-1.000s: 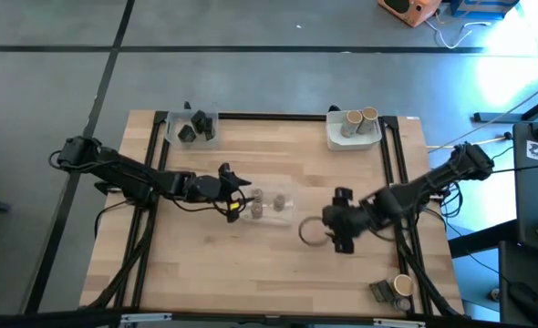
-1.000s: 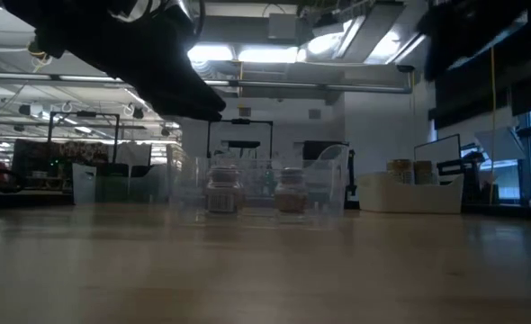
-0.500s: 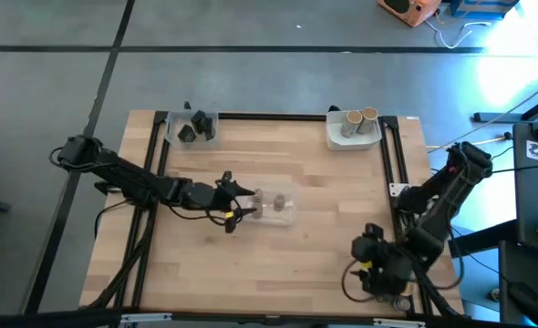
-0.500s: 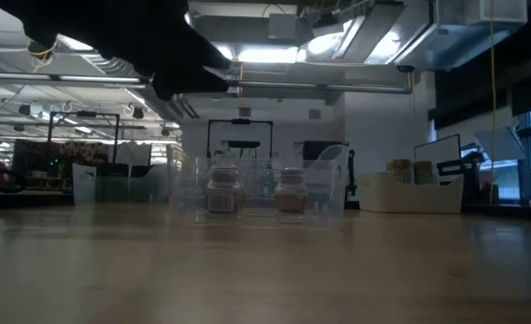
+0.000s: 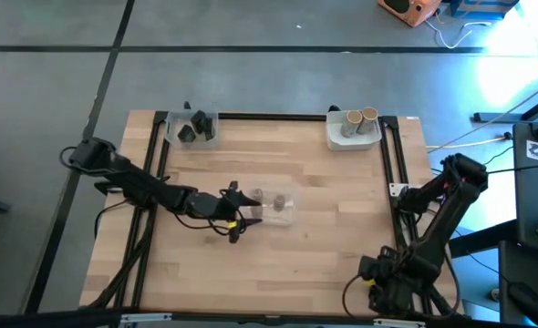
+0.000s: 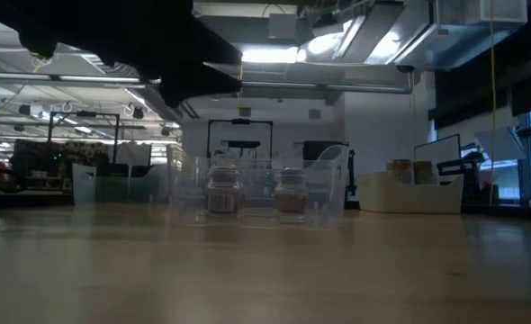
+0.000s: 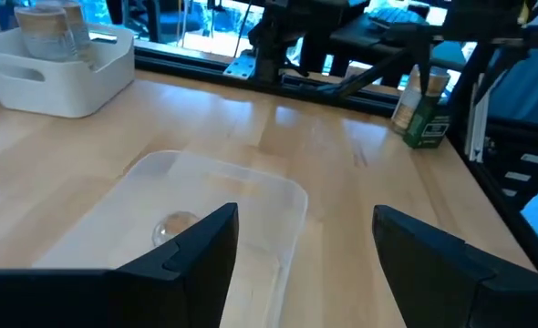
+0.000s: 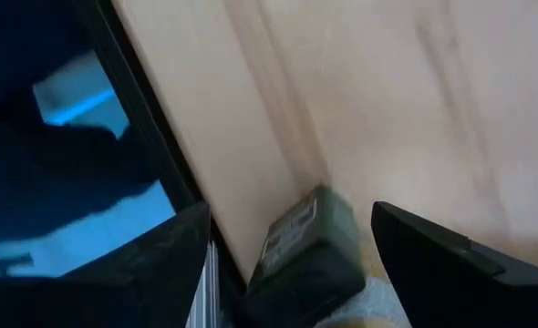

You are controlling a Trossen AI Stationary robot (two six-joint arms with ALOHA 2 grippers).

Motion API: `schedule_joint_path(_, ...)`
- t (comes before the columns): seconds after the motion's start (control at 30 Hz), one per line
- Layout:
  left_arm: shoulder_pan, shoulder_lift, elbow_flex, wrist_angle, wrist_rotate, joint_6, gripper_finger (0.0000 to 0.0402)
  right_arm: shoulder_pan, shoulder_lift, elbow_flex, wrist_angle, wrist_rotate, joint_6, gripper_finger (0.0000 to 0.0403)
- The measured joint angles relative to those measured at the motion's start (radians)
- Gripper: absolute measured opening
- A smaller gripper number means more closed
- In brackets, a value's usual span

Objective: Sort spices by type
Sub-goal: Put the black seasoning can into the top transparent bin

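A clear tray (image 5: 276, 206) in the table's middle holds two small grey-brown jars (image 6: 222, 193) (image 6: 290, 191), standing upright. My left gripper (image 5: 239, 220) hovers open with its fingertips over that tray's left end; its wrist view shows the tray (image 7: 216, 205) and one jar top (image 7: 173, 226) ahead. My right gripper (image 5: 386, 290) is open at the near right corner, above a dark blocky container (image 8: 307, 248) with a pale tan one (image 8: 378, 310) beside it. The same pair (image 7: 422, 111) shows far off in the left wrist view; the arm hides it from above.
A clear tray (image 5: 194, 128) at the far left corner holds dark blocky containers. A white tray (image 5: 353, 129) at the far right holds tan cylinders (image 5: 360, 117). Black frame rails (image 5: 392, 173) run along the table's edges. Bare wood lies between the trays.
My right gripper has swung from the table's middle to the near right corner, over the dark container there. My left gripper has drawn back a little toward the near edge, its fingertips over the clear tray's left end. The tray and its jars have stayed put.
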Motion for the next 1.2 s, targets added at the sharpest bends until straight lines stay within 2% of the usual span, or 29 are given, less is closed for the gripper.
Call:
schedule_joint_path(0.2,0.0,0.067,0.011,0.015,0.0,-0.039,0.0237,0.0,0.018,0.0,0.03,-0.115,0.04,0.0303)
schedule_joint_path(0.37,0.0,0.083,0.011,0.017,0.0,-0.052,0.0237,0.0,0.018,0.034,0.051,-0.131,0.095,0.0279)
schedule_joint_path(0.57,0.0,0.084,0.011,0.018,0.0,-0.054,0.0237,0.015,0.02,0.035,0.017,-0.174,0.154,0.0176)
schedule_joint_path(0.73,0.0,0.084,0.012,0.017,0.0,-0.055,0.0237,0.027,0.044,0.035,-0.016,-0.188,0.154,0.0084)
schedule_joint_path(0.9,0.0,0.084,0.012,0.017,0.0,-0.055,0.0237,0.025,0.065,0.035,-0.026,-0.177,0.119,0.0014)
schedule_joint_path(0.97,0.0,0.084,0.012,0.017,0.0,-0.055,0.0237,0.026,0.075,0.035,-0.044,-0.177,0.104,0.0005)
schedule_joint_path(1.2,0.0,0.084,0.012,0.017,0.0,-0.054,0.0237,0.025,0.092,0.039,-0.064,-0.16,0.055,0.0026)
